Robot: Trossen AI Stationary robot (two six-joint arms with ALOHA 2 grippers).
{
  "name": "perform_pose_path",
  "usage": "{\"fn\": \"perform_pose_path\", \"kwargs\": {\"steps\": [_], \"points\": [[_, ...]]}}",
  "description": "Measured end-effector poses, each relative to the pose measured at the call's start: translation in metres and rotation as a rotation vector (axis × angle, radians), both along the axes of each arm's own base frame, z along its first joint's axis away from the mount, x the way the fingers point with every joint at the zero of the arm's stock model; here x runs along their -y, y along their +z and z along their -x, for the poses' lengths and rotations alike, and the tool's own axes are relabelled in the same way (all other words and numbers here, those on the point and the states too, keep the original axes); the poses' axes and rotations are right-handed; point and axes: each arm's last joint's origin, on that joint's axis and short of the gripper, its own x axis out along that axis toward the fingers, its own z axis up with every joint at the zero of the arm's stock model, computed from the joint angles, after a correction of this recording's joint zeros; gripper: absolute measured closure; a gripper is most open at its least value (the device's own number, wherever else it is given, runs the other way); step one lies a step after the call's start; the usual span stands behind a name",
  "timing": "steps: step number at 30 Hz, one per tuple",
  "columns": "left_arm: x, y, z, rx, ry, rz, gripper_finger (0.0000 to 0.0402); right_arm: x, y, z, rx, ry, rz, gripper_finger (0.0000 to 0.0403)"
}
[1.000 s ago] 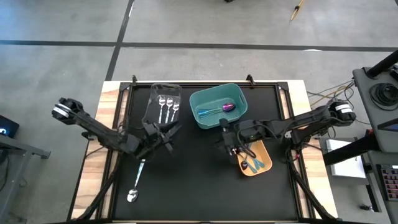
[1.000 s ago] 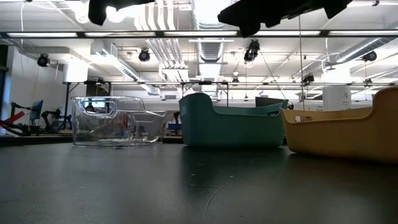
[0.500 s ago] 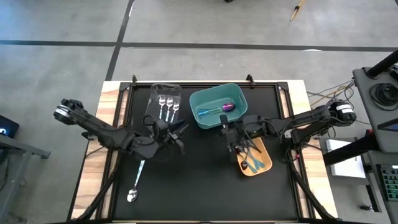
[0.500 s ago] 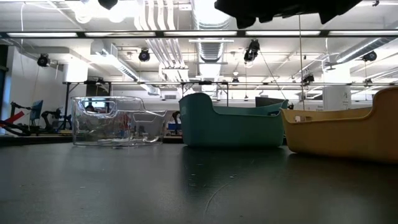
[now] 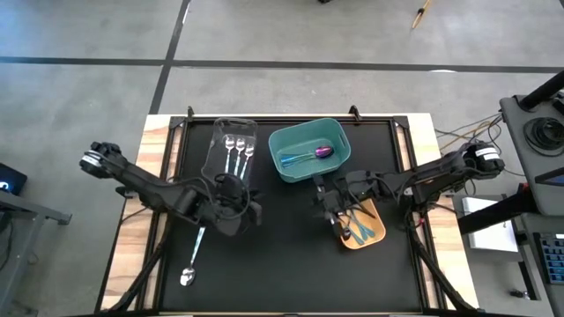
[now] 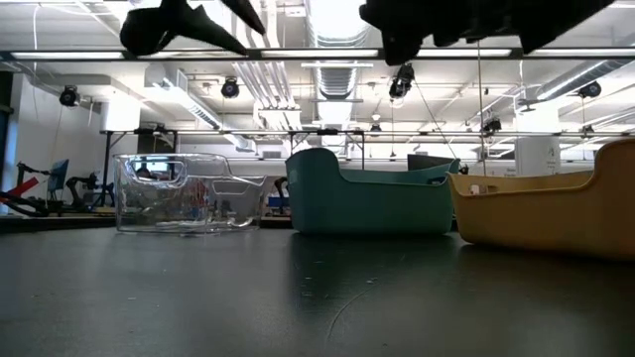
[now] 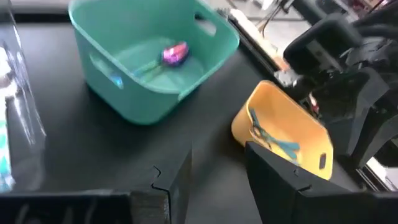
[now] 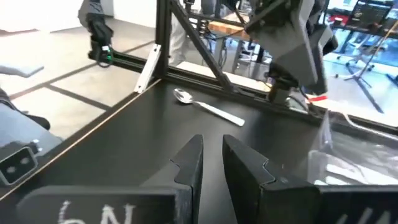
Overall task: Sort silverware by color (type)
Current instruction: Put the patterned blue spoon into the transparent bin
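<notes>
A silver spoon (image 5: pixel 194 258) lies flat on the black table, near the front left, and also shows in the right wrist view (image 8: pixel 208 107). Three silver spoons (image 5: pixel 238 150) lie in the clear bin (image 5: pixel 218 150). A purple-blue spoon (image 5: pixel 324 151) lies in the teal bin (image 5: pixel 286 136). Teal-handled utensils (image 5: pixel 359 229) lie in the orange bin (image 5: pixel 374 211). My left gripper (image 5: pixel 245 211) hangs open and empty above the table, right of the loose spoon's handle end. My right gripper (image 5: pixel 326 204) hangs empty beside the orange bin, its fingers (image 8: pixel 189 163) a narrow gap apart.
Two bins stand in the table's far half: clear at the left (image 6: pixel 189 193), teal in the middle (image 6: pixel 367 193); the orange one stands at the right (image 6: pixel 546 213), about midway between the far and near edges. Both arms hang above the table's middle (image 6: pixel 189 20) (image 6: pixel 476 20). A black frame edges the table.
My left gripper has gone toward the table's right edge and then toward its near edge, turning about as it went. My right gripper has stayed close to the orange bin. The loose silver spoon has not moved.
</notes>
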Motion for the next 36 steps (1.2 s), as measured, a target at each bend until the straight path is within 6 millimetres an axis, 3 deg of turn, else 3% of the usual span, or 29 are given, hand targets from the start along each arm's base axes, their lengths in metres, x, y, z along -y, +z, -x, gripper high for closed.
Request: {"fn": "perform_pose_path", "kwargs": {"steps": [8, 17, 36], "points": [[0.007, -0.036, -0.019, -0.123, 0.008, 0.062, 0.0271, -0.006, -0.016, 0.01, -0.035, 0.012, -0.072, 0.0349], [0.005, -0.071, -0.022, -0.362, 0.006, 0.173, 0.0271, -0.012, -0.019, 0.012, -0.054, 0.031, -0.091, 0.0349], [-0.001, -0.078, -0.012, -0.477, 0.074, 0.184, 0.0271, -0.012, -0.02, 0.012, -0.063, 0.021, -0.087, 0.0349]]}}
